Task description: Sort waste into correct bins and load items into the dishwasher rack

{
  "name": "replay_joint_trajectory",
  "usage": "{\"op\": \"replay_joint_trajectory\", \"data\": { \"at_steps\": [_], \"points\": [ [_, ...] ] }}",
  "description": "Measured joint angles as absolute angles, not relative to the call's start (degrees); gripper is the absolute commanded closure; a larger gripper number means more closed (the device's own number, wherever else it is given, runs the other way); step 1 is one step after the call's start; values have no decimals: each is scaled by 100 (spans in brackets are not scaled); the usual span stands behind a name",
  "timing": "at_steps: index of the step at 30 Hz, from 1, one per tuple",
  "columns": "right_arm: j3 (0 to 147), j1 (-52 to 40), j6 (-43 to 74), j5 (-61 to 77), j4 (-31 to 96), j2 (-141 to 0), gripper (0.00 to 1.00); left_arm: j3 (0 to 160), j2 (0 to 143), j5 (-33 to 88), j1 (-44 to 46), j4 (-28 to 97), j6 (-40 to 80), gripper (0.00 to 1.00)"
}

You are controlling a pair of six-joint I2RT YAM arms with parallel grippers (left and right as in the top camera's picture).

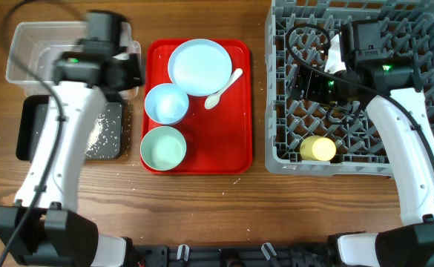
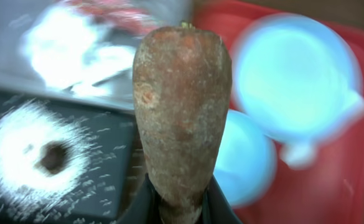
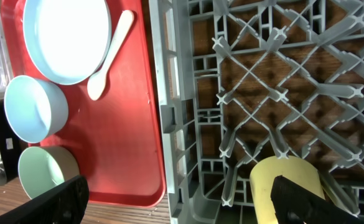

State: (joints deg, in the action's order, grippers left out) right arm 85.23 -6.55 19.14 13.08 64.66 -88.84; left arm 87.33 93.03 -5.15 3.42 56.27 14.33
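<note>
left tool (image 2: 183, 206) cut off, clamping carrot stick (image 2: 182, 106), black tray (image 2: 116, 140) blurred

Overhead straight down; wrist views close, all sharing red tray (image 1: 235, 126).

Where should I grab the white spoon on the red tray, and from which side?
Probably the slim handle of the white spoon, near its free end toward the rack. Come straight down from above, closing across the handle's width: it lies flat and diagonal, scoop end close to the large plate, while the handle end has bare red tray beside it.
</note>
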Motion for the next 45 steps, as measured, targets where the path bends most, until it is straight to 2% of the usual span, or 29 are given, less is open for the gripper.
{"op": "replay_joint_trajectory", "data": {
  "at_steps": [3, 6, 8, 11, 12, 13, 20, 23, 24, 26, 30, 31, 33, 37, 41, 45],
  "points": [
    [8523, -655, 1914, 1308, 6464, -8884, 5, 8267, 9507, -582, -755, 5439, 2233, 96],
    [8523, -655, 1914, 1308, 6464, -8884, 5, 7594, 9810, -600, -1310, 5057, 2882, 96],
    [8523, -657, 1914, 1308, 6466, -8884, 5, 7284, 9968, -598, -1385, 4838, 3081, 96],
    [8523, -657, 1914, 1308, 6466, -8884, 5, 6976, 10012, -598, -1378, 4375, 3186, 80],
    [8523, -655, 1914, 1308, 6466, -8884, 5, 6788, 10020, -615, -1378, 3999, 3238, 72],
    [8523, -655, 1914, 1308, 6464, -8884, 5, 6698, 10029, -620, -1378, 3887, 3269, 69],
    [8523, -655, 1914, 1354, 6379, -8884, 5, 6530, 10036, -622, -1378, 3730, 3317, 66],
    [8523, -668, 1911, 1678, 6027, -8884, 6, 6646, 10009, -622, -1378, 4198, 3315, 62],
    [8523, -711, 1914, 1793, 5874, -8884, 6, 6768, 9983, -620, -1378, 4392, 3308, 58],
    [8523, -996, 1964, 1951, 5384, -8884, 6, 7131, 9765, -534, -1376, 4737, 3118, 41],
    [8530, -2060, 2359, 1951, 4294, -8919, 9, 7793, 8803, -178, -1240, 5137, 2499, 16],
    [8534, -2340, 2493, 1855, 4139, -8956, 11, 7841, 8538, -108, -1186, 5168, 2364, 0],
    [8536, -3020, 2786, 1581, 3951, -9207, 12, 7865, 8134, 10, -1105, 5266, 2185, 0],
    [8536, -3798, 3242, 1055, 3809, -9808, 13, 7865, 7972, -38, -1103, 5277, 2106, 0],
    [8536, -4412, 3573, 825, 3760, -10350, 30, 7865, 7975, -78, -1103, 5280, 2078, 0],
    [8536, -4530, 3907, 1087, 3684, -11085, 46, 7865, 7975, -86, -1103, 5277, 2060, 0]
  ]
}}
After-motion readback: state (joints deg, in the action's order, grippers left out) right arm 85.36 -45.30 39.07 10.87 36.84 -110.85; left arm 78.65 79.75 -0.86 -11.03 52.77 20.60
